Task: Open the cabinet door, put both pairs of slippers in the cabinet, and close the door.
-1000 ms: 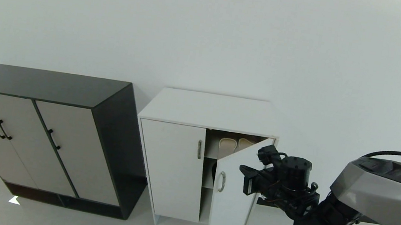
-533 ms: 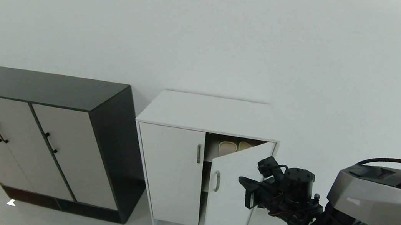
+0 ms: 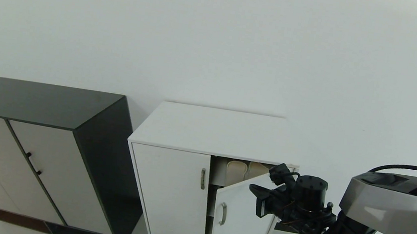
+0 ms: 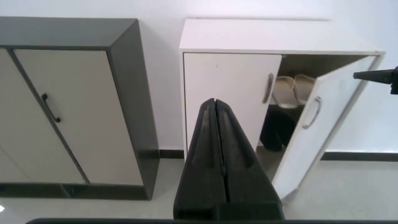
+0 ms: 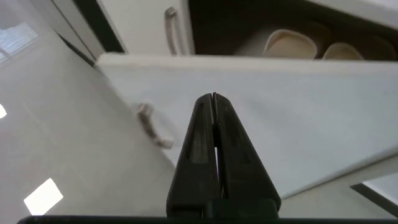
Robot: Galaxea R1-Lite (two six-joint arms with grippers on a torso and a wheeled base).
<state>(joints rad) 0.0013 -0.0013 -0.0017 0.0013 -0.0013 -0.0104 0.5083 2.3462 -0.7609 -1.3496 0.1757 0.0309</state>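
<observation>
the half-shut right door (image 3: 239, 221) hid most of the white cabinet's (image 3: 214, 132) inside: one beige pair of slippers (image 3: 236, 168) showed on the top shelf, and a dark shape (image 4: 277, 127) below it could not be made out. the door stood nearer to shut than a second before, though the head view had shifted too. the right gripper (image 5: 214, 99), jaws pressed together, was just beside the door's outer face, while the left gripper (image 4: 215, 102), also closed tight, hung well back, facing two cabinets, the dark cabinet (image 3: 33, 102) beside the white.
</observation>
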